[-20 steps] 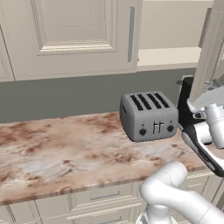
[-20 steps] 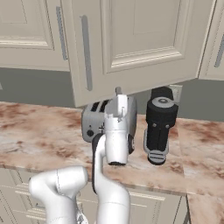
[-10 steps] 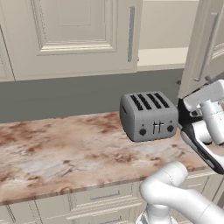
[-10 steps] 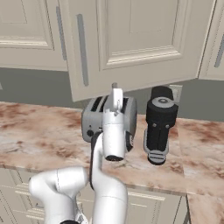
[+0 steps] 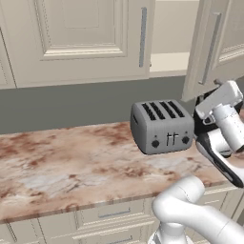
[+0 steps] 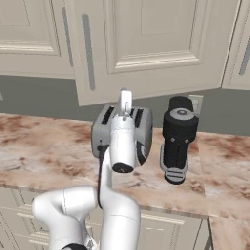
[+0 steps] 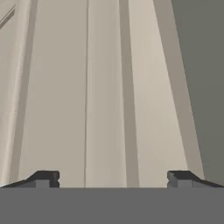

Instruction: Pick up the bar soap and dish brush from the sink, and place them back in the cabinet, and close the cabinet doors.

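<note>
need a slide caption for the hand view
Open hand facing the panelled face of a cream cabinet door, nothing between its fingertips.

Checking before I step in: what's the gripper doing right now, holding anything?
Gripper: open, jaws spread wide, holding nothing; it faces a cream cabinet door.

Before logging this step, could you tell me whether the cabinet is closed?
Open: one cabinet door stands swung out, baring the beige shelf beside it.

Glossy white rounded arm (image 6: 122,141) links, dark joint seams, black trim on wrist, small dark tips
</note>
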Controlling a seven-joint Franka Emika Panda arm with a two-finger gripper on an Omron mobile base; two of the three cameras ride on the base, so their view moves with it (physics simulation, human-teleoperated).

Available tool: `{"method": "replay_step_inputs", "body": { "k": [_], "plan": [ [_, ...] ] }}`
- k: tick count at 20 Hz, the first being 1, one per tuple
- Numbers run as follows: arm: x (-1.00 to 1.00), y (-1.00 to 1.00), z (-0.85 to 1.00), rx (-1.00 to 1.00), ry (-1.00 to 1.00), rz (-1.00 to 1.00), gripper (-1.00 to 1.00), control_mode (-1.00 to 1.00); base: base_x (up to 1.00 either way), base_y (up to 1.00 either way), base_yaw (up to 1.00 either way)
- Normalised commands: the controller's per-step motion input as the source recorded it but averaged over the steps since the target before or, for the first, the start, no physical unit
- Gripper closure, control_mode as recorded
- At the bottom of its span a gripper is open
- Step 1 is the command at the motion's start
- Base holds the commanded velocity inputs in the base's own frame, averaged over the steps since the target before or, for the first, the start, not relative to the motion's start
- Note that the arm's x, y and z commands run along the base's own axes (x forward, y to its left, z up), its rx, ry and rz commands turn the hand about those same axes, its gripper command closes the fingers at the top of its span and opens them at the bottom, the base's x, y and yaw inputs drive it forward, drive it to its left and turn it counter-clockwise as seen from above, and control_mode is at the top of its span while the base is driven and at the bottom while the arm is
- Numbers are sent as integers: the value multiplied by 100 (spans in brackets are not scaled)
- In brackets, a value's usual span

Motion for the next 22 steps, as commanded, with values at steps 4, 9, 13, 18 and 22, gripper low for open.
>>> {"method": "replay_step_inputs", "body": {
  "k": [4,9,13,18,22],
  "plan": [
    [18,18,20,-6,21,0,-100,-100,0,0,0],
    [18,18,23,-5,22,0,-100,-100,0,0,0],
    [17,17,18,-5,20,0,-100,-100,0,0,0],
    [15,17,13,-5,15,0,-100,-100,0,0,0],
    [19,20,4,-6,13,0,-100,-100,0,0,0]
  ]
}}
